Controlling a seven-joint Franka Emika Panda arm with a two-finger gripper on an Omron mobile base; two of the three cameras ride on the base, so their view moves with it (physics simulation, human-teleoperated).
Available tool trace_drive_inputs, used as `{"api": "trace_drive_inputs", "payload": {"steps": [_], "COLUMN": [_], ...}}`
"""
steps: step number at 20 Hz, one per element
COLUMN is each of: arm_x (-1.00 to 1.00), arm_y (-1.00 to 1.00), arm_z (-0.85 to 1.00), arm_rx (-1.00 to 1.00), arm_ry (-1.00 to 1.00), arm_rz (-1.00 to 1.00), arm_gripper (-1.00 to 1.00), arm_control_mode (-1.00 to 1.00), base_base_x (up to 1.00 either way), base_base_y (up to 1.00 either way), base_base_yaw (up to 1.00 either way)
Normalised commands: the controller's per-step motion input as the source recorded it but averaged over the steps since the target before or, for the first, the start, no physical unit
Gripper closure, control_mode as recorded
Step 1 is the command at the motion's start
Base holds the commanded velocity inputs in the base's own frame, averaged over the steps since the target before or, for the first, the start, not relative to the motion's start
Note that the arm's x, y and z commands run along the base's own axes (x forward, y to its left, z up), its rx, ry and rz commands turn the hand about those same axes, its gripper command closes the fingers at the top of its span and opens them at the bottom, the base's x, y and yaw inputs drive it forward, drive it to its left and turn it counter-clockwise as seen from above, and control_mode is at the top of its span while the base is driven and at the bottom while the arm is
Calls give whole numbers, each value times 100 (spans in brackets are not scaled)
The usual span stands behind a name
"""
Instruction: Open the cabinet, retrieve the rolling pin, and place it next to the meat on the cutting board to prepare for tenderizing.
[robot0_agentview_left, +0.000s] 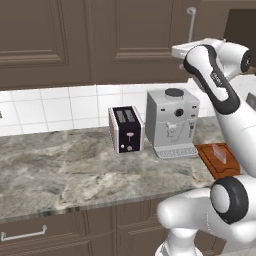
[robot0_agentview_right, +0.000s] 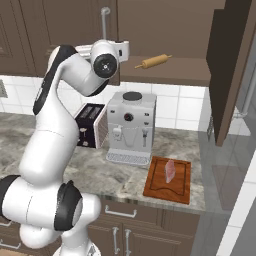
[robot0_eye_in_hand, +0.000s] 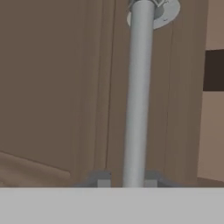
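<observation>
At the left door's silver bar handle (robot0_eye_in_hand: 138, 96), the claw (robot0_eye_in_hand: 127, 183) sits with a fingertip on each side of the bar, not yet closed on it. The cabinet (robot0_agentview_right: 165, 30) is half open: its right door (robot0_agentview_right: 231, 65) swings wide, and the rolling pin (robot0_agentview_right: 154, 61) lies on the shelf at about 3 o'clock from the hand. The opening step looks in hand; next comes pulling this door clear, then reaching for the pin. The meat (robot0_agentview_right: 170, 171) rests on the cutting board (robot0_agentview_right: 156, 187), at 5 o'clock from the coffee machine (robot0_agentview_right: 131, 127).
</observation>
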Motion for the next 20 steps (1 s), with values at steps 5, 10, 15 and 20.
{"api": "trace_drive_inputs", "payload": {"steps": [5,10,15,20], "arm_x": [-61,-69,-58,-48], "arm_y": [35,37,43,46], "arm_z": [-3,-4,-12,-16], "arm_rx": [1,1,0,0], "arm_ry": [0,0,0,0], "arm_rz": [1,2,2,1], "arm_gripper": [100,100,100,100], "arm_control_mode": [-100,-100,-100,-100], "base_base_x": [0,0,0,0], "base_base_y": [0,0,0,0], "base_base_yaw": [0,0,0,0]}}
